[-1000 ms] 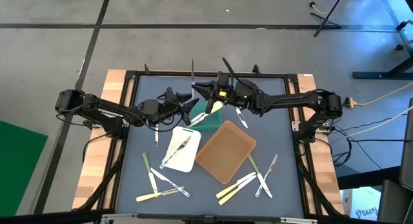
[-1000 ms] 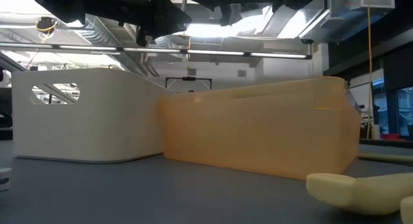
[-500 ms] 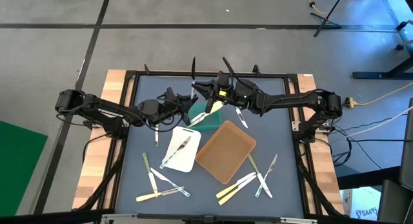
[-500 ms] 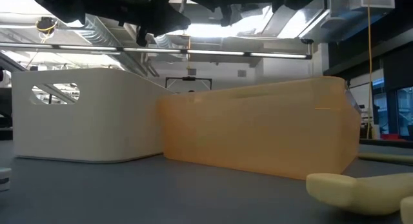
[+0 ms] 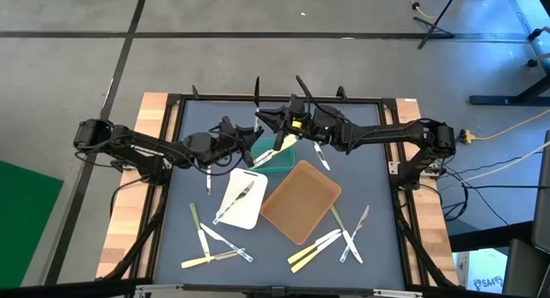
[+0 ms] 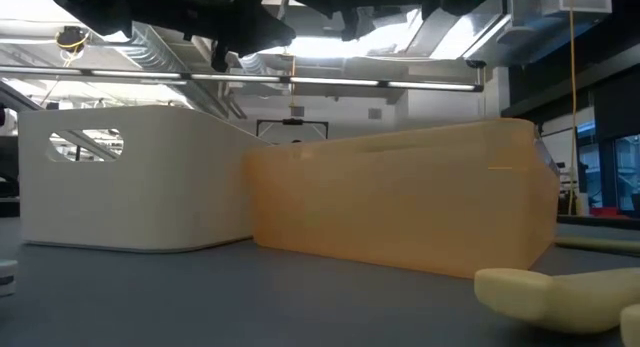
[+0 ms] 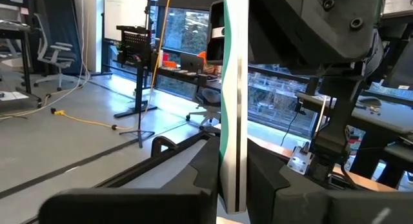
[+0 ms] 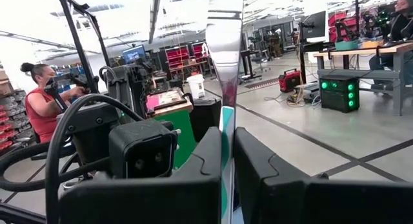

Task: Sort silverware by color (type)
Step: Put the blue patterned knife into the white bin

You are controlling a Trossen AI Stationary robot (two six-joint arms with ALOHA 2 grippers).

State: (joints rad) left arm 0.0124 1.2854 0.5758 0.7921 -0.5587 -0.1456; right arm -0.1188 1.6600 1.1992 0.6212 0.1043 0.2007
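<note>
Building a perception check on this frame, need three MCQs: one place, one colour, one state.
1. The brown tray lies:
A. on the white tray's right-arm side
B. on its left-arm side
C. stacked on it

2. The tray under the two grippers is:
A. red
B. green
C. black

3. The left gripper and right gripper are:
A. both open
B. each shut on a green-and-white utensil
C. resting on the table

Key:
1 A: the high view shows the trays side by side.
2 B: the green tray shows below the meeting grippers.
3 B: each wrist view shows a utensil clamped between the fingers.
</note>
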